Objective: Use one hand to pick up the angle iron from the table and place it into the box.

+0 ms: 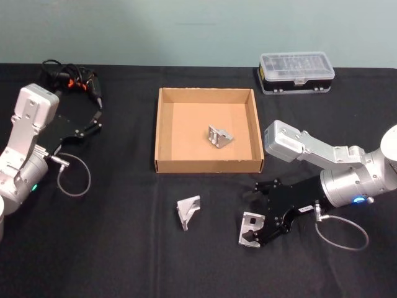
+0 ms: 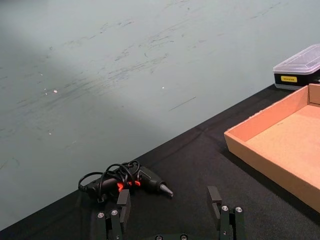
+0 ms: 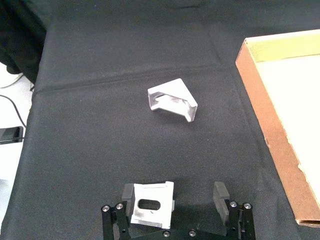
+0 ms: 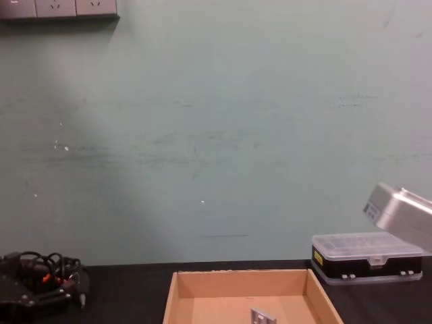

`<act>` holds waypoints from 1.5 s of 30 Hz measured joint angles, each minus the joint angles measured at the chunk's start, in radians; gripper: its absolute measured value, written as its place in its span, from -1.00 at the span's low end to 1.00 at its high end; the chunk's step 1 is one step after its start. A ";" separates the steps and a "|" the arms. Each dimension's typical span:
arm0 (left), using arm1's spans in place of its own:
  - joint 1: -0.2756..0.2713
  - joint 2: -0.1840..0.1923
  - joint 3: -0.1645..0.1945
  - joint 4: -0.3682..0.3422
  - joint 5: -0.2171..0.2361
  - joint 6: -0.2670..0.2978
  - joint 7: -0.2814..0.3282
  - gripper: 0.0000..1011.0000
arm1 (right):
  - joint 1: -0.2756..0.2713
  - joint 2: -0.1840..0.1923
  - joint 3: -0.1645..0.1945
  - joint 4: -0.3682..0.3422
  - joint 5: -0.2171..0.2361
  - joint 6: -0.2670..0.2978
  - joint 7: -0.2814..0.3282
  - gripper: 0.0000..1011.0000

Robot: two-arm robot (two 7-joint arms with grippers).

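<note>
The tan box sits mid-table with one angle iron lying inside it, also seen as the angle iron in the chest view. A second angle iron lies loose on the black table in front of the box. My right gripper is low at the table, open, around a third angle iron. In the right wrist view that piece rests beside one finger, with a gap to the other. The left gripper is open and holds nothing, at the far left.
A black case with a clear lid stands behind the box at the right. A black device with looped cables and orange bits lies at the back left, just beyond the left gripper. A teal wall backs the table.
</note>
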 joint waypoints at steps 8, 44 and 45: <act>0.000 0.000 0.000 0.000 0.000 0.000 0.000 0.98 | 0.000 -0.001 0.000 0.000 -0.001 0.001 0.000 0.97; 0.000 0.000 0.000 0.000 0.000 0.000 0.000 0.98 | -0.002 0.001 0.005 -0.005 0.000 -0.006 -0.006 -0.81; 0.000 0.000 0.000 0.000 0.000 0.000 0.000 0.98 | -0.003 0.001 0.008 -0.008 0.002 -0.008 -0.008 -0.81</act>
